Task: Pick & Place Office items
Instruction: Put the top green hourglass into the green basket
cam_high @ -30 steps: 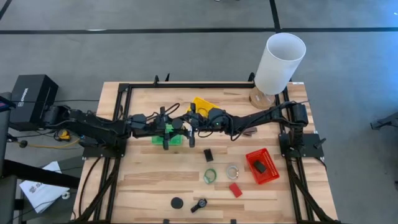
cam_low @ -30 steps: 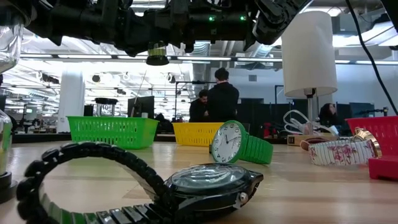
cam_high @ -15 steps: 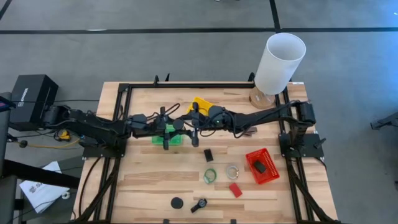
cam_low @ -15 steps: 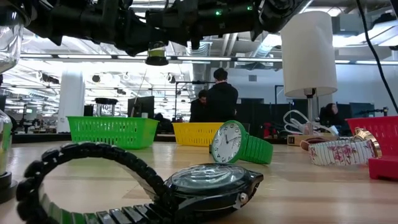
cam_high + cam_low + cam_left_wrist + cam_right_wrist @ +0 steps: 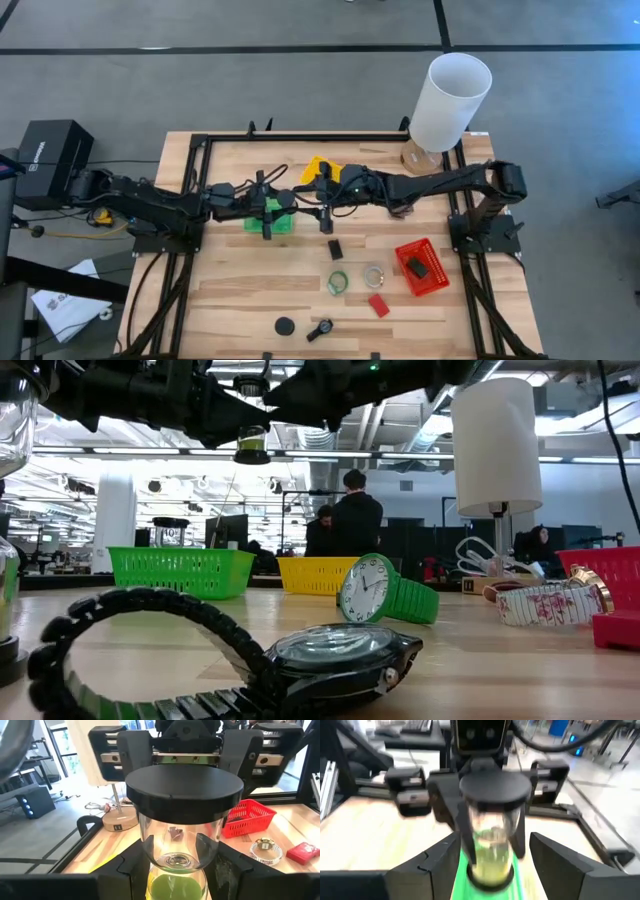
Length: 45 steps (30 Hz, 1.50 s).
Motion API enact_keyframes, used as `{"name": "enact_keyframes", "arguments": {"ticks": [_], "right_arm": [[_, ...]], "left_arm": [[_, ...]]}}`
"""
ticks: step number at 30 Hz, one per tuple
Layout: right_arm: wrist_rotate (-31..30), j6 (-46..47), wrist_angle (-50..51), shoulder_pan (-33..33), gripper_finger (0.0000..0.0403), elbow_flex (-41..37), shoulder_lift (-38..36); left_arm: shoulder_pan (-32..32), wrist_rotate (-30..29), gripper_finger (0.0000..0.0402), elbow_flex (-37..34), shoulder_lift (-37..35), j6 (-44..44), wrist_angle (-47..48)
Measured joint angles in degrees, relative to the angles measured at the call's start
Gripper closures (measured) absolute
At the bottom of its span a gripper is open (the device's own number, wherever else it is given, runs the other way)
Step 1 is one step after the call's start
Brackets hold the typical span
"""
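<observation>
While clamped — jar [image 5: 181, 815] between left fingers [image 5: 131, 870].

right wrist view blurred, clear jar [image 5: 181, 815] base cut off by edge, black watch [image 5: 220, 660] strap cropped in low view

A grey floor [image 5: 300, 90] with dark lines is seen around the wooden desk [image 5: 250, 290]. A black box [image 5: 45, 150] is set on the floor beside the desk, and some white papers [image 5: 65, 300] are left near it. Behind the desk, a big room is lit by long ceiling lights [image 5: 120, 455]. Two people [image 5: 345, 520] are seen standing far back by dark screens.
</observation>
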State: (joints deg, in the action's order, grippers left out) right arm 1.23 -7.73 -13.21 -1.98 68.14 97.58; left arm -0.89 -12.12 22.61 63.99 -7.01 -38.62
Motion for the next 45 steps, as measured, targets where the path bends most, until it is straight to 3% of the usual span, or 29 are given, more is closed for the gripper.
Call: {"name": "enact_keyframes", "arguments": {"ticks": [11,27,38,45], "right_arm": [[-0.1,2.2,26.7,1.2,0.0177,0.0,-10.8],[0.0,3.1,32.8,6.9,0.0176,0.0,-13.0],[0.0,4.5,37.0,8.1,0.0176,0.0,-13.0],[0.0,4.5,36.6,9.7,0.0176,0.0,-13.0]], "left_arm": [[0.0,-2.2,0.0248,0.0,0.0,0.0,0.9],[-0.9,-9.0,0.0252,-4.3,0.0,13.2,3.8],[-13.9,-28.7,0.0255,-4.3,0.4,15.4,3.8],[-20.9,-41.3,0.0257,-4.3,6.9,21.2,3.9]]}}
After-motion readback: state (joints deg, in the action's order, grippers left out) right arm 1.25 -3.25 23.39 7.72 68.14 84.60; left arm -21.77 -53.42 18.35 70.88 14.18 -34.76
